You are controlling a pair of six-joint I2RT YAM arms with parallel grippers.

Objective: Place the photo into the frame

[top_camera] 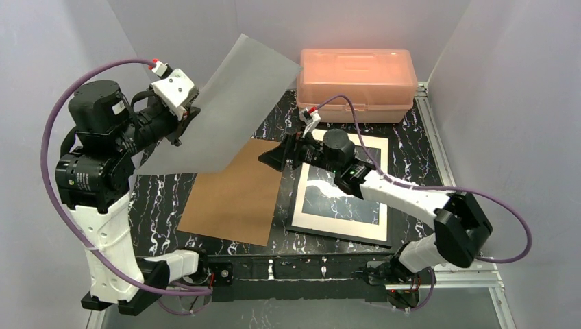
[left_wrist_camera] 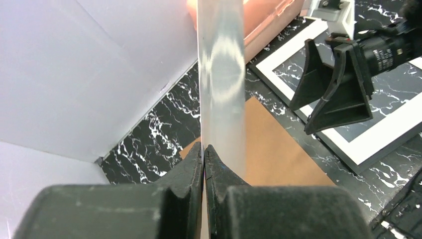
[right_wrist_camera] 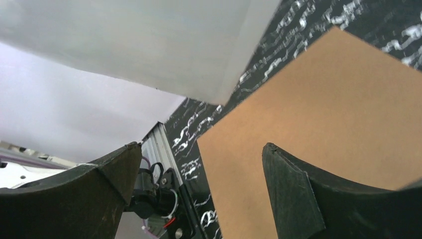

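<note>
The left fingers (left_wrist_camera: 184,174) are pressing together on one edge of the photo (left_wrist_camera: 221,74). They are holding it raised off the bench (top_camera: 425,157), tilted, with its plain pale side facing the overhead camera. The right fingers (right_wrist_camera: 99,184) are standing spread wide, gripping nothing. They are hovering low over the gap between the brown backing board (top_camera: 233,195) and the frame (top_camera: 342,226), pointing toward the board. The frame is lying flat on the right of the bench under the right arm. The board is lying flat just left of it, partly beneath the raised photo. A pink box (top_camera: 356,75) is sitting at the back.
</note>
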